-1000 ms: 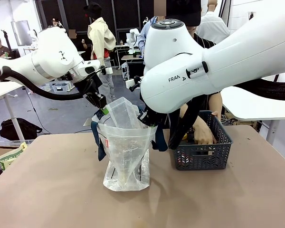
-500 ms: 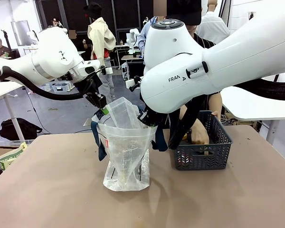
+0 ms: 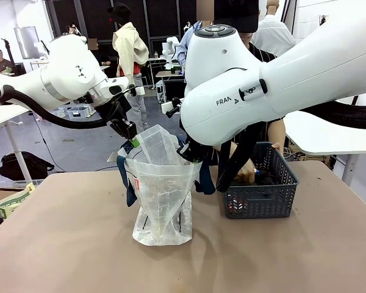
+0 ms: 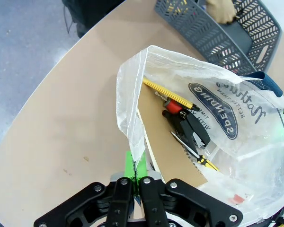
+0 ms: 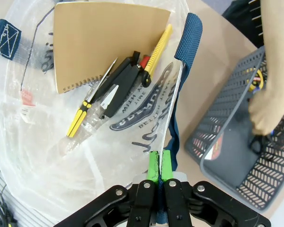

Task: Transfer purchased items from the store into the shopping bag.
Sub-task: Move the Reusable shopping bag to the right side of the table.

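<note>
Pincer state, left arm: the left pincer (image 4: 135, 166) is closed, its green pads pinching the clear rim of the shopping bag (image 4: 189, 118) on the bag's left side. Pincer state, right arm: the right pincer (image 5: 159, 166) is likewise closed on the opposite rim, just beside the navy strap (image 5: 187, 38). Between the two grips the bag mouth is spread open, and the bag bottom rests on the surface (image 3: 61, 244).

Bag contents, seen through the mouth: purchased items (image 4: 187, 125) lie against the printed wall. They include a brown spiral notebook (image 5: 109, 42), a yellow ribbed pen (image 5: 158, 45), a black clip-like tool (image 5: 120, 82) and a slim yellow-handled tool (image 5: 80, 116). The black tool overlaps the notebook's corner.

Right of the bag, near it but apart, stands a dark grey lattice basket (image 3: 262, 198). A person's hand (image 3: 247, 173) is inside the basket, among small goods too unclear to identify. In the front view the right arm (image 3: 280, 85) masks the person's torso and the basket's far left corner.
</note>
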Motion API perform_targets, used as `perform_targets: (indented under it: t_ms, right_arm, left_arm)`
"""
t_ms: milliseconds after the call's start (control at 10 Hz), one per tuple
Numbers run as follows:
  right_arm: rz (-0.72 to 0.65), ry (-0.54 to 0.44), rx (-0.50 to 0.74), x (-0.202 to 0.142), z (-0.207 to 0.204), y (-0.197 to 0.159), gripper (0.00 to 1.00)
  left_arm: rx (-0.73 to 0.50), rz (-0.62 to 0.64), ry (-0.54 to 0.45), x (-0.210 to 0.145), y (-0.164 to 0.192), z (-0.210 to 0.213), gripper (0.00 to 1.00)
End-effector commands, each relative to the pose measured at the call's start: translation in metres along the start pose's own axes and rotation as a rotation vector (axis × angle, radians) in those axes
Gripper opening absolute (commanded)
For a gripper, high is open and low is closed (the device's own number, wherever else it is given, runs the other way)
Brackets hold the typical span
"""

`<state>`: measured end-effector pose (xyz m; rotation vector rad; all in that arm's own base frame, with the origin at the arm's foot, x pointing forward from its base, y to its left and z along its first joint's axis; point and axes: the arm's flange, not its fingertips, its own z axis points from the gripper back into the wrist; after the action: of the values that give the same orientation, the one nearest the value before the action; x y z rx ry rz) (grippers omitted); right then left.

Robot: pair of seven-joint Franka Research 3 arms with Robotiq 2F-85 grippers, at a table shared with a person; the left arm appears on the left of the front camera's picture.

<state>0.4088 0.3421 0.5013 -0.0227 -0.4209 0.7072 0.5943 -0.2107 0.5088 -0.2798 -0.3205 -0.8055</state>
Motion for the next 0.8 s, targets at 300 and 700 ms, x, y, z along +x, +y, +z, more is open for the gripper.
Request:
perform_targets:
  t_ms: [300,700]
  right_arm:
    - [-0.001,-0.003,0.007,-0.0008,0.0013,-0.0008,0.0]
    - [-0.001,-0.003,0.007,-0.0008,0.0013,-0.0008,0.0]
  left_arm:
    - [0.015,0.002,-0.005,-0.0039,-0.0006,0.0017,0.0]
    - [0.015,0.002,-0.005,-0.0039,-0.0006,0.0017,0.0]
